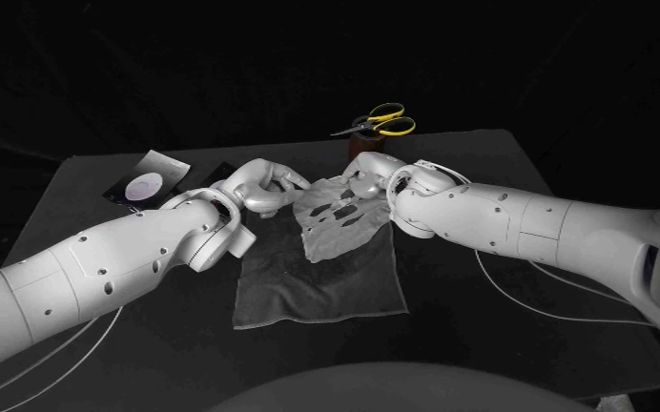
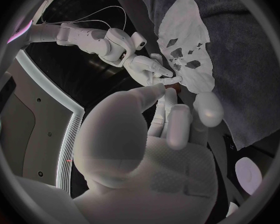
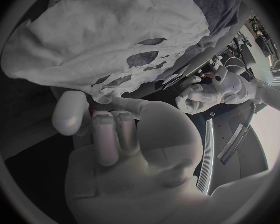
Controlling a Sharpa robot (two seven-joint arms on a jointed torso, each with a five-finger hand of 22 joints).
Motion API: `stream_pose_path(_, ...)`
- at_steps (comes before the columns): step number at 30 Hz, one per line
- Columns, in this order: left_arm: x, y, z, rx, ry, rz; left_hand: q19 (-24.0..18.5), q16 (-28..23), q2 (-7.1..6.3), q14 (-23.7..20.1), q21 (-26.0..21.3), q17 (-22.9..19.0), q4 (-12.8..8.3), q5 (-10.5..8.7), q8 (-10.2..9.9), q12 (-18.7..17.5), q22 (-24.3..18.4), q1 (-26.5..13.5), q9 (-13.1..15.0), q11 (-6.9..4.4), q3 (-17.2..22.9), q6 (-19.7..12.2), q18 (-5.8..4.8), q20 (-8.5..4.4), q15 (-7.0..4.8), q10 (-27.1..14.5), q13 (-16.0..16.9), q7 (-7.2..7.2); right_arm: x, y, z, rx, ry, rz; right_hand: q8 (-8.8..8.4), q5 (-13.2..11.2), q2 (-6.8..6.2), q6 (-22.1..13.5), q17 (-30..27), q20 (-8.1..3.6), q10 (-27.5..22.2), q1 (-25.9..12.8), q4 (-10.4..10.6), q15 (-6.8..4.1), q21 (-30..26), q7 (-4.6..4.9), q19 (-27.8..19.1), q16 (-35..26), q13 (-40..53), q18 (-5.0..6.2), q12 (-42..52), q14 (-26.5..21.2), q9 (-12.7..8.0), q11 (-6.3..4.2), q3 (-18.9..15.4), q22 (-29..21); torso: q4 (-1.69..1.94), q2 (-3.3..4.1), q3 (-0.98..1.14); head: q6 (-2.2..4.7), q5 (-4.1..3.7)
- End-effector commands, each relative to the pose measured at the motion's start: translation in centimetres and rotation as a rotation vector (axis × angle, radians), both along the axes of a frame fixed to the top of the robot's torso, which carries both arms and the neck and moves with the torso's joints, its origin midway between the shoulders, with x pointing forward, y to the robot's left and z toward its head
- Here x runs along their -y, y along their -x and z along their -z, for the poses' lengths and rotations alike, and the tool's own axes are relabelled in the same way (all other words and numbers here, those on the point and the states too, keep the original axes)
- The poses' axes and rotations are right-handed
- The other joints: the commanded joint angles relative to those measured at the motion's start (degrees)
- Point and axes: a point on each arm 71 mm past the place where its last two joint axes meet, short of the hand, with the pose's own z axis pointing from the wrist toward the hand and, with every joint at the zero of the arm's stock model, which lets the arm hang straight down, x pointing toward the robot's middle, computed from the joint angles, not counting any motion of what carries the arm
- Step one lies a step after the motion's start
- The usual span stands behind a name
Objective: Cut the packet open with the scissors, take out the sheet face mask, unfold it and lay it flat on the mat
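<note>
The white sheet face mask (image 1: 330,223) is unfolded, its eye and mouth holes showing. Its near part lies on the dark grey mat (image 1: 323,283) and its far edge is raised between my hands. My left hand (image 1: 261,188) is part open at that edge on one side and my right hand (image 1: 371,178) pinches it on the other. In the left wrist view the left fingers (image 2: 177,122) reach the mask (image 2: 190,45) beside the right hand (image 2: 143,67). The right wrist view has the mask (image 3: 115,40) spread above the right fingers (image 3: 109,129), with the left hand (image 3: 209,92) beyond it.
The yellow-handled scissors (image 1: 380,122) lie across the top of a dark brown holder (image 1: 360,150) just behind my right hand. The cut silver packet (image 1: 149,179) lies at the far left of the black table (image 1: 523,154). White cables (image 1: 550,298) trail under both arms.
</note>
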Motion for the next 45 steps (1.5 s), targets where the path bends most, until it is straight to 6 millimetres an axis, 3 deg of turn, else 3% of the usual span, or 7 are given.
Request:
stream_pose_path(1, 0.2, 0.1, -0.1, 0.0, 0.008, -0.001, 0.3, -0.2, 0.17, 0.4, 0.3, 0.1, 0.1, 0.14, 0.3, -0.2, 0.2, -0.1, 0.1, 0.12, -0.1, 0.3, 0.66, 0.05, 0.15, 0.3, -0.1, 0.03, -0.2, -0.2, 0.0, 0.007, 0.014, -0.007, -0.34, -0.2, -0.2, -0.7, 15.1, -0.39, 5.7, -0.7, 0.5, -0.44, -0.3, -0.13, -0.1, 0.2, 14.1, 0.03, -0.5, 6.1, -0.2, -0.64, -0.1, 7.5, 0.0, 0.0, 0.02, 0.0, -0.01)
stream_pose_path(6, 0.2, 0.1, -0.1, -0.002, 0.008, 0.0, 0.5, -0.1, 0.17, 0.5, 0.5, 0.4, 0.1, 0.14, 0.3, -0.2, 0.4, -0.1, 0.1, 0.12, -0.1, 0.3, 0.61, 0.05, 0.15, 0.4, -0.1, 0.03, -0.3, -0.5, 0.0, 0.021, 0.012, 0.002, -0.36, -0.2, -0.13, -1.4, 15.1, -0.58, 5.6, -0.8, 0.7, -0.62, -0.6, -0.29, -0.2, 0.2, 13.8, 0.07, -0.9, 6.1, -0.3, -0.82, -0.1, 7.4, 0.04, 0.0, -0.04, 0.05, 0.0)
stream_pose_path(18, 0.2, 0.1, -0.1, -0.005, 0.006, 0.0, 0.6, -0.1, 0.18, 0.6, 0.5, 0.5, 0.1, 0.13, 0.3, -0.1, 0.5, -0.1, 0.1, 0.11, -0.1, 0.3, 0.58, 0.05, 0.14, 0.4, -0.1, 0.03, -0.4, -1.0, -0.1, 0.047, 0.007, 0.026, -0.39, -0.2, 0.06, -2.8, 15.1, -0.82, 5.4, -1.0, 1.3, -0.84, -0.8, -0.51, -0.4, 0.2, 13.5, 0.1, -1.3, 6.1, -0.7, -1.05, 0.0, 7.3, -0.01, -0.01, 0.04, 0.08, 0.09)
stream_pose_path(28, 0.1, 0.1, 0.0, -0.01, 0.002, -0.003, 0.6, -0.1, 0.18, 0.6, 0.5, 0.5, 0.1, 0.13, 0.3, -0.1, 0.5, -0.1, 0.1, 0.11, -0.1, 0.3, 0.58, 0.05, 0.14, 0.4, -0.1, 0.03, -0.3, -1.1, -0.2, 0.061, 0.002, 0.04, -0.6, -0.2, 0.31, -8.1, 15.1, -1.17, 5.2, -0.9, 2.0, -1.24, -1.0, -1.12, -0.5, 0.2, 13.0, 0.12, -2.0, 6.1, -2.3, -1.54, 0.4, 7.3, -0.12, -0.02, 0.1, 0.14, 0.24)
stream_pose_path(34, 0.0, 0.1, 0.0, -0.009, 0.002, -0.005, 0.5, -0.1, 0.16, 0.6, 0.4, 0.4, 0.1, 0.13, 0.3, 0.0, 0.3, -0.1, 0.1, 0.11, -0.2, 0.3, 0.63, 0.05, 0.14, 0.6, -0.1, 0.03, 0.1, -0.4, -0.5, 0.07, -0.014, 0.027, -0.52, -0.2, 0.32, -7.7, 15.1, -1.2, 5.2, -0.9, 2.1, -1.26, -1.0, -1.09, -0.5, 0.2, 12.8, 0.12, -2.3, 6.1, -2.1, -1.56, 0.5, 7.3, -0.07, -0.05, 0.08, 0.16, 0.24)
stream_pose_path(41, -0.5, 0.0, 0.0, 0.004, 0.002, -0.019, -0.3, -0.7, -0.02, -0.7, -0.5, -2.1, 0.1, 0.14, 0.1, -2.0, -0.8, -0.3, 0.1, 0.22, -0.1, 0.1, 0.91, 0.1, 0.22, -0.3, -1.3, 0.13, 1.3, 1.9, -1.7, 0.119, -0.124, -0.034, 0.71, -0.2, -0.45, -4.3, 15.1, -1.14, 5.2, -0.6, 1.3, -0.92, -0.7, -0.21, -0.3, 0.2, 12.9, 0.0, -2.2, 6.1, -1.0, -0.88, 0.6, 7.4, -0.32, -0.24, 0.05, 0.2, 0.55)
stream_pose_path(45, -0.9, 0.1, 0.1, 0.007, 0.001, -0.026, -0.4, -1.2, -0.22, -1.5, -0.7, -3.7, 0.1, 0.13, 0.1, -3.1, -1.0, -0.5, 0.1, 0.29, -0.3, -0.1, 0.94, 0.15, 0.26, -0.5, -2.1, 0.19, 2.2, 3.7, -2.2, 0.136, -0.195, -0.074, 2.04, -0.2, -1.66, -1.8, 14.9, -0.35, 5.1, -0.4, 0.3, 0.46, -1.0, 0.6, -0.5, 0.1, 12.7, -0.12, -2.5, 6.0, -0.5, 0.95, -0.3, 7.3, -0.5, -0.49, 0.13, 0.22, 0.65)
